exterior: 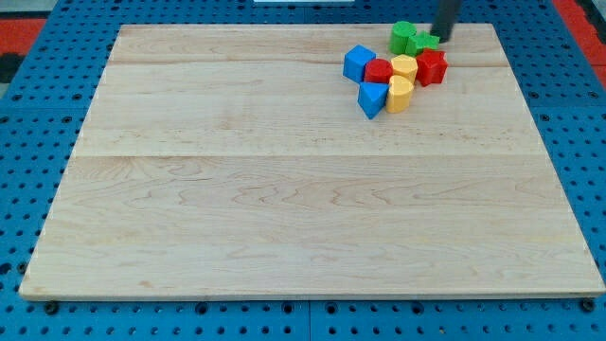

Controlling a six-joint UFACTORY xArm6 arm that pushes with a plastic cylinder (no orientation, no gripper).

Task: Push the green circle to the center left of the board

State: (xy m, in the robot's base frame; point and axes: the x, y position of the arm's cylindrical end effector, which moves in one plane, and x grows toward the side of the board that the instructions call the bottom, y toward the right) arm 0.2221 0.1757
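Observation:
The green circle stands near the board's top edge, right of centre, at the top of a tight cluster of blocks. A second green block touches it on the right. My tip comes down from the view's top and rests just right of that second green block, a little right of the green circle. Below them lie a blue cube, a red block, a yellow block, a red star-like block, a blue triangle and a yellow block.
The wooden board lies on a blue pegboard table. Red areas show at the view's top corners.

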